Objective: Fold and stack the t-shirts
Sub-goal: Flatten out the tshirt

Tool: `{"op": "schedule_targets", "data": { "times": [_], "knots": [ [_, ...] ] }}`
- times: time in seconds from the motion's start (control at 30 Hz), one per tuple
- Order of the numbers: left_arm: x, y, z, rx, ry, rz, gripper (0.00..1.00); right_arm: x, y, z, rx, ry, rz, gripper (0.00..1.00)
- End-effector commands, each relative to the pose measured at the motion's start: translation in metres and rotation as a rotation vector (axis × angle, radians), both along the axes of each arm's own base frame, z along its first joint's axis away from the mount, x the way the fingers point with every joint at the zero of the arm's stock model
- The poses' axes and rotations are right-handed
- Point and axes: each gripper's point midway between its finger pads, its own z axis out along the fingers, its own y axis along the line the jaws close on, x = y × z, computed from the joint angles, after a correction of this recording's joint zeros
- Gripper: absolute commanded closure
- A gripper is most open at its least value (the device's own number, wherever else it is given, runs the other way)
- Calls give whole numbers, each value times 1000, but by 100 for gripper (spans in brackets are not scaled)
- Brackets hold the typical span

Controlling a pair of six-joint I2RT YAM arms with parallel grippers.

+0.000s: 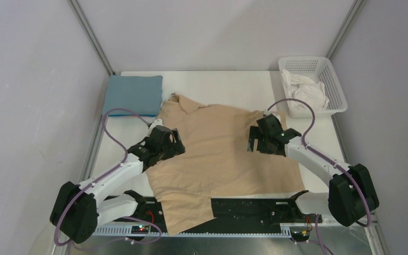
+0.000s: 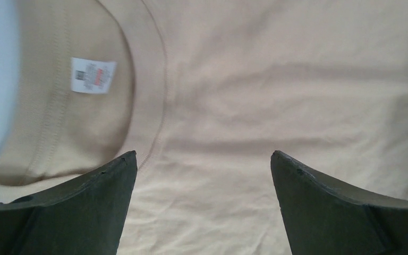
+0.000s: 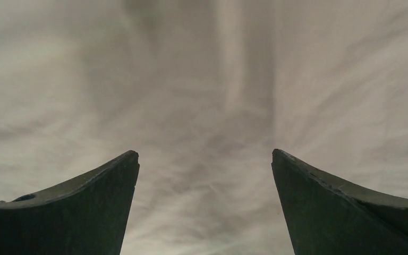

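Tan shirt is spread flat mid-frame, with one lower corner draped over the near edge of the table at bottom centre. Left gripper is placed over the shirt's left side, jaws wide apart, nothing gripped. The neckline and a white label are seen upper left in its wrist view. Right gripper is placed over the shirt's right side, jaws spread, empty. Teal shirt is laid folded at upper left, just beside the tan collar. Basket is seen upper right, with white cloth inside.
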Motion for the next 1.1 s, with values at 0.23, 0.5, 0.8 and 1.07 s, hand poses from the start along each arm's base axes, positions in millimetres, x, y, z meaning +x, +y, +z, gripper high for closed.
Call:
{"op": "schedule_targets", "data": {
  "times": [0.23,0.5,0.8,1.07],
  "knots": [
    [-4,-30,-46,70,181,-123,0,-26,23,-51,244,77,-79,1],
    [53,-26,-77,85,287,-58,0,6,20,-69,357,93,-155,1],
    [155,-34,-55,22,208,-50,0,68,-5,-56,295,-9,-182,1],
    [174,-28,50,33,-4,-61,0,72,-35,29,236,-220,-245,1]
  ]
}}
